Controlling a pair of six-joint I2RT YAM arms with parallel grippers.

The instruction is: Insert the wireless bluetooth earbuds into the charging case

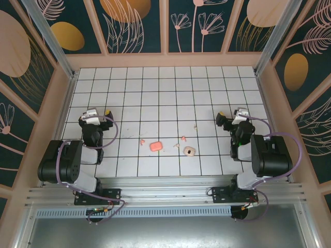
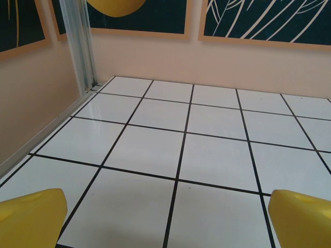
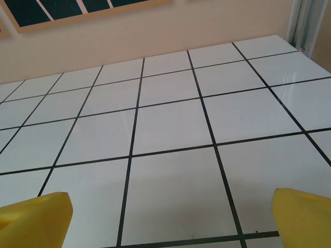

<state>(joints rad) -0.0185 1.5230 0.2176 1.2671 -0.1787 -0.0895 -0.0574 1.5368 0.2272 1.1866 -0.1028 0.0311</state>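
Nothing seated yet: your left fingers (image 2: 31, 217) and right fingers (image 3: 302, 217) stand apart, empty, with the earbuds (image 1: 142, 140) scattered on the bench (image 1: 207, 88) near the charging case (image 1: 155, 146).

— Where is the case (image 1: 155, 146)?
— On the table (image 1: 170, 93), near its front edge, roughly midway between the left arm (image 1: 67, 160) and the right arm (image 1: 264, 155).
— And the earbuds (image 1: 141, 140)?
— Tiny scattered pieces. One lies just left of the case and slightly behind it. Two lie to its right, near a small lump (image 1: 190, 151). Another sits further back and right, well apart.
— The lump?
— Right of the case, a touch nearer the front.
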